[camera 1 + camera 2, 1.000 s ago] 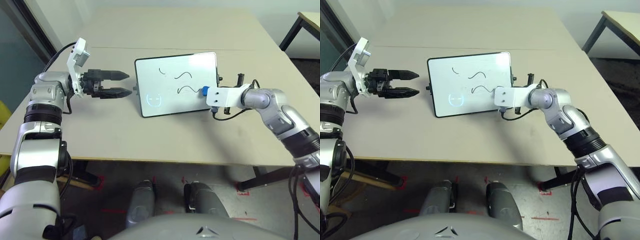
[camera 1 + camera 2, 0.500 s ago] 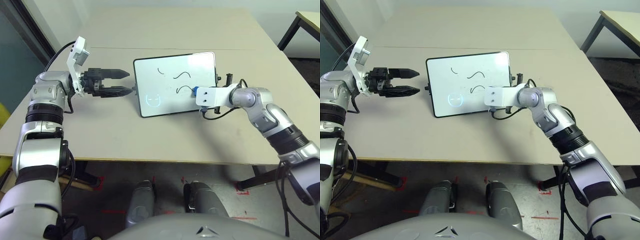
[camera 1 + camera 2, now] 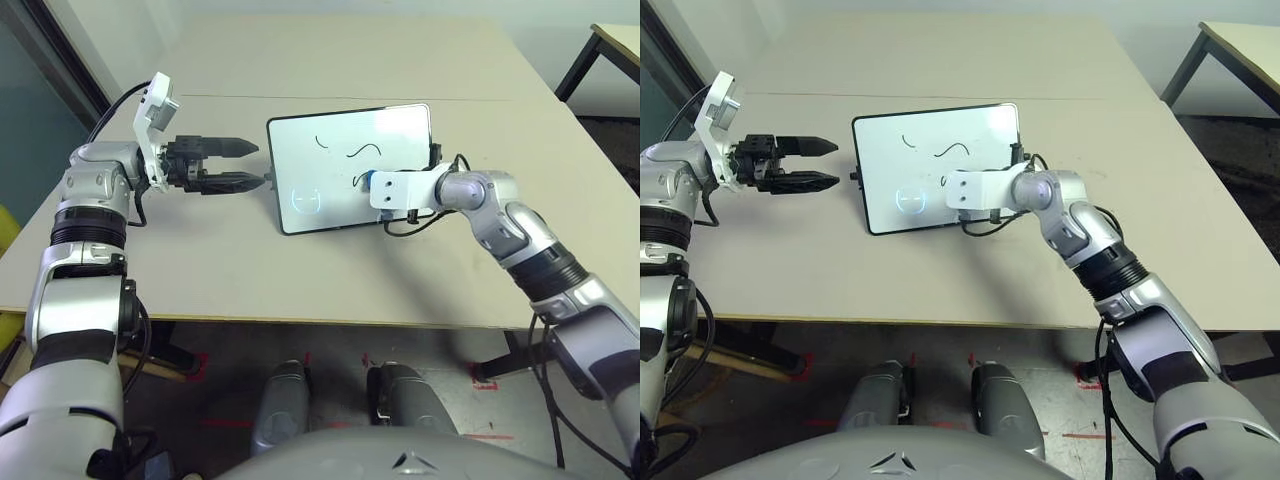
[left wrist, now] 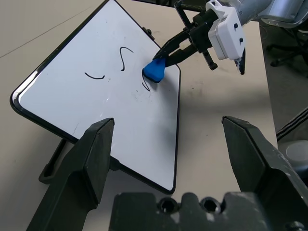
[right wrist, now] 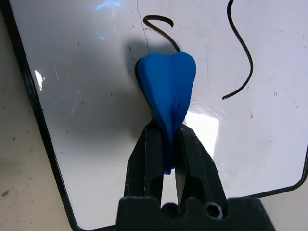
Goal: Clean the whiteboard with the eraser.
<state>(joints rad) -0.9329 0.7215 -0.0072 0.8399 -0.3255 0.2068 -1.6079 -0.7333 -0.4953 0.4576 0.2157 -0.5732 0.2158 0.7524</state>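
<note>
The whiteboard (image 3: 335,170) lies slightly propped on the table, its black frame rounded at the corners. Two black squiggles (image 3: 363,150) sit on its upper half, with a short remnant (image 5: 159,20) just beyond the eraser. The bright blue eraser (image 5: 167,91) presses on the board's lower middle, and my right gripper (image 5: 166,132) is shut on it. In the left wrist view the eraser (image 4: 155,70) shows at the tip of the right gripper (image 4: 166,52). My left gripper (image 3: 245,165) hovers open just left of the board's left edge, touching nothing.
The beige table (image 3: 200,260) has free surface in front of the board and behind it. A cable loops from my right wrist (image 3: 440,190) by the board's right edge. Another table (image 3: 620,40) stands at the far right.
My right gripper has slid the eraser leftward across the board's lower half, and most of the lower squiggle is gone. The left arm has stayed in place.
</note>
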